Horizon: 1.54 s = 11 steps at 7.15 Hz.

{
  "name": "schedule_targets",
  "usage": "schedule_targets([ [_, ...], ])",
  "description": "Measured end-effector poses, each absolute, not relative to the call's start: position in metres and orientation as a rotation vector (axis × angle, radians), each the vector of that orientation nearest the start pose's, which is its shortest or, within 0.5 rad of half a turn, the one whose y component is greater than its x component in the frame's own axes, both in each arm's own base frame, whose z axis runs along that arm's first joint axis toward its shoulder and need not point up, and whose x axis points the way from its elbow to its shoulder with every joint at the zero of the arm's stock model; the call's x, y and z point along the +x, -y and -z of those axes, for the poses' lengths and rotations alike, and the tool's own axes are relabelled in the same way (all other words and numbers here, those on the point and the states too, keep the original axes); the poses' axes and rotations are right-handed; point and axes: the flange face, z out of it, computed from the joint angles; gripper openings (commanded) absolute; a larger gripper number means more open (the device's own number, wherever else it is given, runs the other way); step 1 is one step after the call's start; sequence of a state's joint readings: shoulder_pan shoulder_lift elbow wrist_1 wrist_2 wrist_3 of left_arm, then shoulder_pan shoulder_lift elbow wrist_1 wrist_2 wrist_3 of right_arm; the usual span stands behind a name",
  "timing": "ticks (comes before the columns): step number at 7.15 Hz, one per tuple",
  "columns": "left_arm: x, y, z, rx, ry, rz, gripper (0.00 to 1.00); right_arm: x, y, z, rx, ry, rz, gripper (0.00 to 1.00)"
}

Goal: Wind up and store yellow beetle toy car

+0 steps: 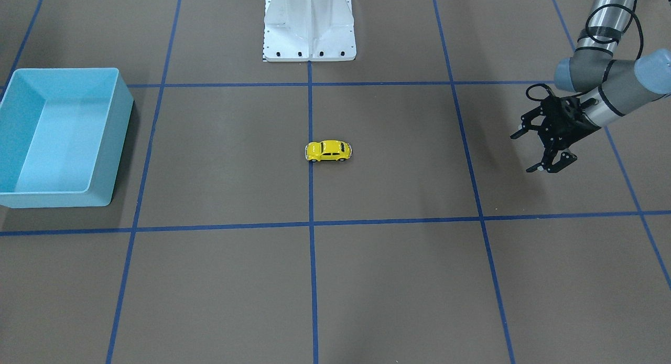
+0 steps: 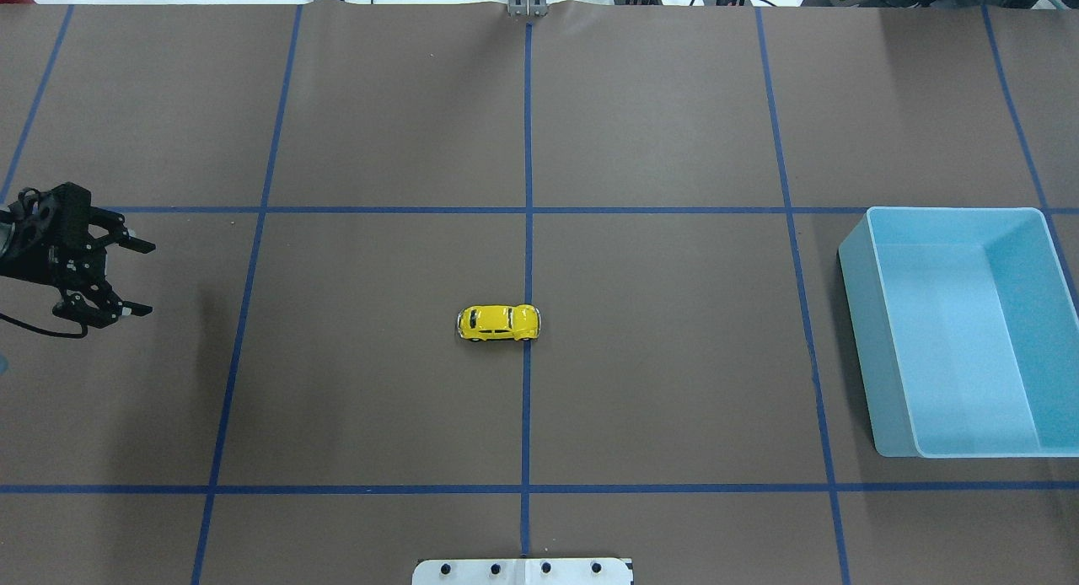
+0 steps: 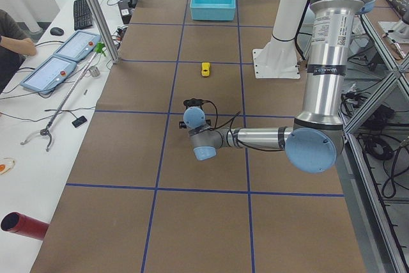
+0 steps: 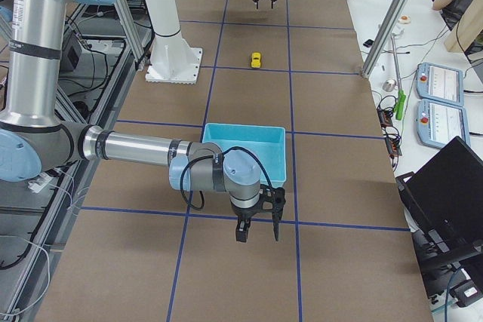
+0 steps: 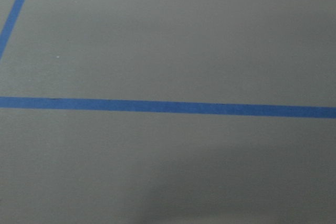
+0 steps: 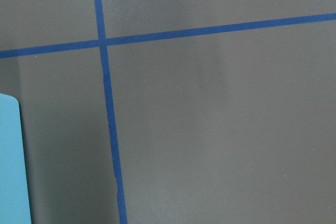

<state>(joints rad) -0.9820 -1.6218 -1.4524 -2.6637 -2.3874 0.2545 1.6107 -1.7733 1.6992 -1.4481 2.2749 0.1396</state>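
The yellow beetle toy car (image 1: 328,150) stands on its wheels at the middle of the brown table, on a blue tape line; it also shows in the overhead view (image 2: 498,323) and small in the side views (image 3: 205,69) (image 4: 256,59). My left gripper (image 1: 524,153) (image 2: 145,279) is open and empty, hovering far to the car's left side of the table. My right gripper (image 4: 257,236) shows only in the exterior right view, just beyond the light blue bin (image 4: 245,127); it is open. The bin (image 2: 856,332) (image 1: 120,122) is empty.
The white robot base (image 1: 309,28) stands at the table's robot-side edge, in line with the car. Blue tape lines grid the table. A bin corner (image 6: 10,161) shows in the right wrist view. Operators' desks with tablets (image 3: 61,68) flank the far side.
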Motion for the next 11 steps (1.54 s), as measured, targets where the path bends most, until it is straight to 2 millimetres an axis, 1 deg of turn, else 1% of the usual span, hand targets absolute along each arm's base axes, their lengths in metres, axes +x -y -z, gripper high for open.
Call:
schedule_targets([
  [1, 0.225, 0.479, -0.551, 0.799, -0.939, -1.097, 1.00, 0.085, 0.406, -0.679, 0.012, 0.706, -0.155, 1.00],
  [2, 0.200, 0.491, -0.548, 0.698, -0.937, -1.021, 1.00, 0.085, 0.406, -0.679, 0.012, 0.706, -0.155, 1.00],
  [3, 0.161, 0.506, -0.554, 0.568, -0.919, -0.897, 1.00, 0.085, 0.406, -0.679, 0.012, 0.706, -0.155, 1.00],
  [4, 0.125, 0.514, -0.569, 0.432, -0.902, -0.770, 1.00, 0.085, 0.406, -0.679, 0.012, 0.706, -0.155, 1.00],
  [5, 0.092, 0.516, -0.590, 0.285, -0.881, -0.640, 1.00, 0.085, 0.406, -0.678, 0.012, 0.706, -0.155, 1.00],
  [6, 0.060, 0.518, -0.607, 0.195, -0.819, -0.542, 1.00, 0.085, 0.406, -0.678, 0.013, 0.706, -0.154, 1.00],
  [8, 0.008, 0.519, -0.626, 0.145, -0.669, -0.435, 1.00, 0.085, 0.407, -0.678, 0.013, 0.707, -0.153, 1.00],
  [9, -0.019, 0.517, -0.630, 0.126, -0.662, -0.369, 1.00, 0.085, 0.407, -0.678, 0.014, 0.707, -0.152, 1.00],
  [10, -0.038, 0.518, -0.628, 0.100, -0.685, -0.311, 1.00, 0.085, 0.407, -0.677, 0.015, 0.706, -0.151, 1.00],
  [11, -0.045, 0.521, -0.623, 0.077, -0.724, -0.259, 1.00, 0.084, 0.408, -0.677, 0.015, 0.707, -0.150, 1.00],
])
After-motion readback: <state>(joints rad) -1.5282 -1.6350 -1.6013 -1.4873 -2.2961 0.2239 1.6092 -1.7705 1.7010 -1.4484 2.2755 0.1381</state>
